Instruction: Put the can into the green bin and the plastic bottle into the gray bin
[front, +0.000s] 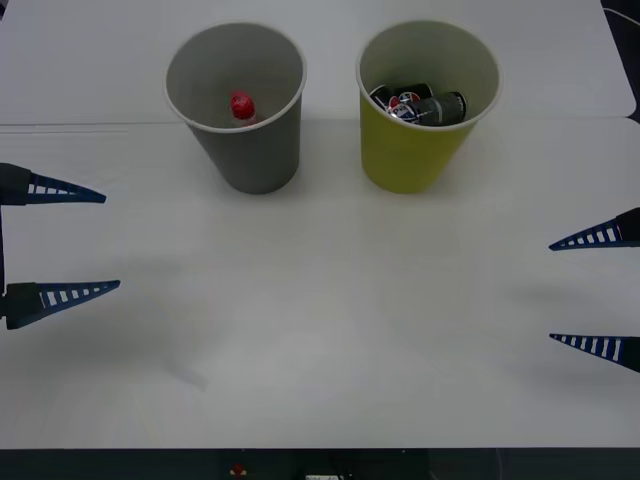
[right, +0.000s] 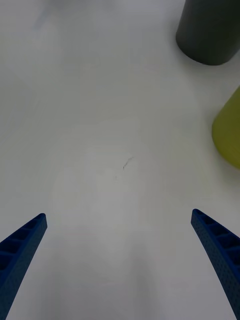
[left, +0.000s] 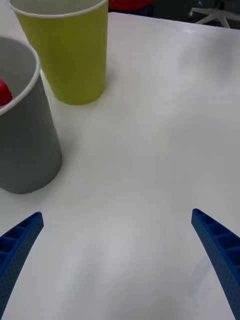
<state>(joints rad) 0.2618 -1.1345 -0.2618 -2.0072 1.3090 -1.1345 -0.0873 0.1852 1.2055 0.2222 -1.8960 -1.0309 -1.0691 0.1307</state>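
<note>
The gray bin (front: 245, 150) stands at the back left of the white table, and the plastic bottle's red cap (front: 241, 105) shows inside it. To its right stands the green bin (front: 410, 150) with dark cans (front: 420, 105) lying inside. My left gripper (front: 110, 240) hangs open at the left edge, empty, level with the table's middle. At the right edge my right gripper (front: 552, 290) is open and empty too. The left wrist view has the gray bin (left: 25, 135), the red cap (left: 4, 92) and the green bin (left: 70, 55). Both bins, gray (right: 210, 30) and green (right: 229, 132), edge the right wrist view.
The white table (front: 320, 320) stretches bare between the two grippers and in front of the bins. Its front edge runs along the bottom of the front view. A seam crosses the table behind the bins.
</note>
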